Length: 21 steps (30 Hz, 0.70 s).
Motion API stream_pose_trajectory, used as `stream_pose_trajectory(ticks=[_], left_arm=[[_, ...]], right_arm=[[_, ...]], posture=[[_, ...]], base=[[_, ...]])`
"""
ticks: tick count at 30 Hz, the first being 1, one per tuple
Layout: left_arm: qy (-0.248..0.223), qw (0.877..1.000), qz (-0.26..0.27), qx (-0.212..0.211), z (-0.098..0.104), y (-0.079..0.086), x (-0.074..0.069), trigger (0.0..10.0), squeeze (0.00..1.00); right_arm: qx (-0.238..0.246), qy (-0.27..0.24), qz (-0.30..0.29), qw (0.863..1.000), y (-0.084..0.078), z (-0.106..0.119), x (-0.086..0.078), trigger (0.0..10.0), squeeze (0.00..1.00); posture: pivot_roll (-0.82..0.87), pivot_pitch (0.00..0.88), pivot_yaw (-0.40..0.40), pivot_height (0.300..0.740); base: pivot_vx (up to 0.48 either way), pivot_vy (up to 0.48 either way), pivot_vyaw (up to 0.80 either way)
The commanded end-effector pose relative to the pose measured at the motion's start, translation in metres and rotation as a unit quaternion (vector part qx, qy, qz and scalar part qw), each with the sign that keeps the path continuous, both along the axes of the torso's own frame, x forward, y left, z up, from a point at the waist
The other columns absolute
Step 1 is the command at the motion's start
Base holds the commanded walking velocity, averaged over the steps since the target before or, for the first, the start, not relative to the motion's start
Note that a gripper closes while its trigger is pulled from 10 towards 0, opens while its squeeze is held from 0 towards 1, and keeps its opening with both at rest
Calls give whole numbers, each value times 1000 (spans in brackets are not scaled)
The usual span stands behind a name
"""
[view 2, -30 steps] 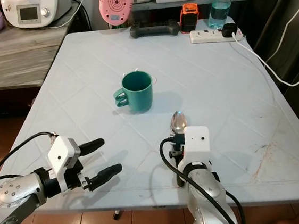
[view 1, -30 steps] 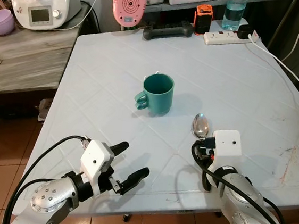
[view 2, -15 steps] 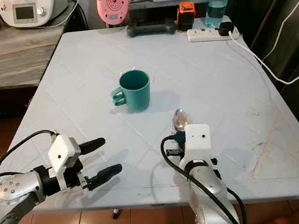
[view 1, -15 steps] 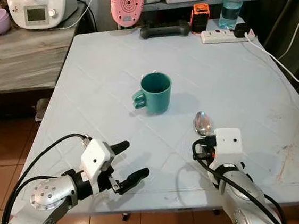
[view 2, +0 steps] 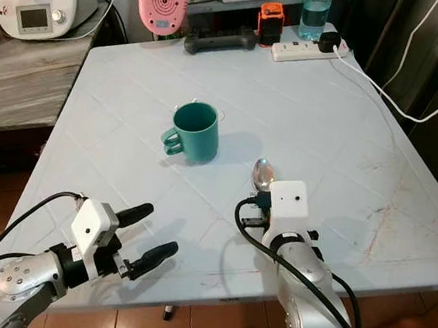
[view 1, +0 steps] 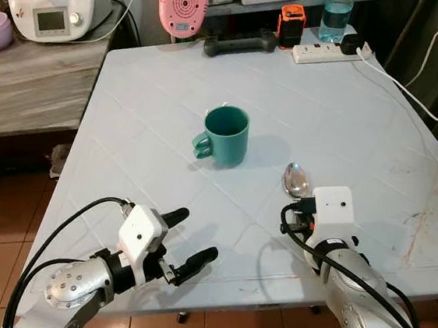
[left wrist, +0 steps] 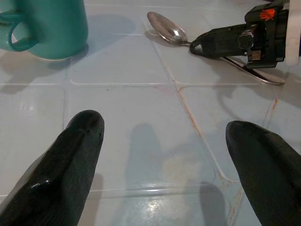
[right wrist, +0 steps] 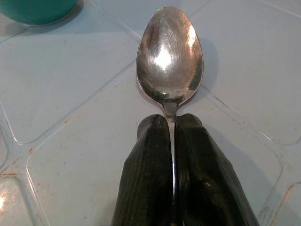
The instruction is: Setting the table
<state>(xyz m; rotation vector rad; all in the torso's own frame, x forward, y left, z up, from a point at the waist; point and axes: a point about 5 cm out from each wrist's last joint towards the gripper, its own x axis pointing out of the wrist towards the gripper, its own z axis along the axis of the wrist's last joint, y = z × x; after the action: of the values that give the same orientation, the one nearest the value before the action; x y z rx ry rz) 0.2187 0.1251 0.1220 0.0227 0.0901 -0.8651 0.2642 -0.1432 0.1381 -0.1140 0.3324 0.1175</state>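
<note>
A teal mug (view 1: 224, 135) stands upright near the middle of the pale blue table (view 1: 350, 107), handle toward my left. A steel spoon (view 1: 296, 180) lies to its right, bowl pointing away from me. My right gripper (right wrist: 172, 136) is shut on the spoon's handle just behind the bowl (right wrist: 169, 54), low over the tabletop. The left wrist view shows those black fingers (left wrist: 221, 41) over the handle. My left gripper (view 1: 188, 237) is open above the table's near left edge, nothing between its fingers (left wrist: 70, 155).
At the far edge of the table are a pink round device (view 1: 186, 2), a black handle-shaped tool (view 1: 239, 42), an orange-black item (view 1: 290, 24), a water bottle (view 1: 339, 8) and a white power strip (view 1: 328, 54) with a cable. A wooden side counter (view 1: 32, 82) stands on the left.
The camera view has shifted slightly. My right gripper has closed on the spoon in the same spot, and the left gripper stays open.
</note>
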Motion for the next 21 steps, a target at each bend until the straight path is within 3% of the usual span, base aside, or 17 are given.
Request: stream_pose_trajectory(ticks=[1, 5, 15, 21], left_arm=[[6, 1000, 11, 11, -5, 4, -1, 10000, 0], [4, 1000, 23, 7, -5, 4, -1, 10000, 0], [-19, 999, 50, -3, 4, 4, 8, 10000, 0], [-30, 998, 63, -8, 7, 5, 10, 10000, 0]], right_arm=[[-6, 95, -10, 995, -3, -37, -8, 0, 0], [0, 62, -15, 998, -3, -28, -5, 0, 0], [-14, -80, -3, 997, -1, 10, 5, 0, 0], [-6, -115, 12, 993, 8, 20, 8, 0, 0]], posture=[[-241, 188, 171, 740], [-236, 188, 172, 740], [-226, 176, 173, 740], [-227, 172, 172, 740]], base=[[0, 0, 0], [0, 0, 0], [0, 0, 0], [0, 0, 0]])
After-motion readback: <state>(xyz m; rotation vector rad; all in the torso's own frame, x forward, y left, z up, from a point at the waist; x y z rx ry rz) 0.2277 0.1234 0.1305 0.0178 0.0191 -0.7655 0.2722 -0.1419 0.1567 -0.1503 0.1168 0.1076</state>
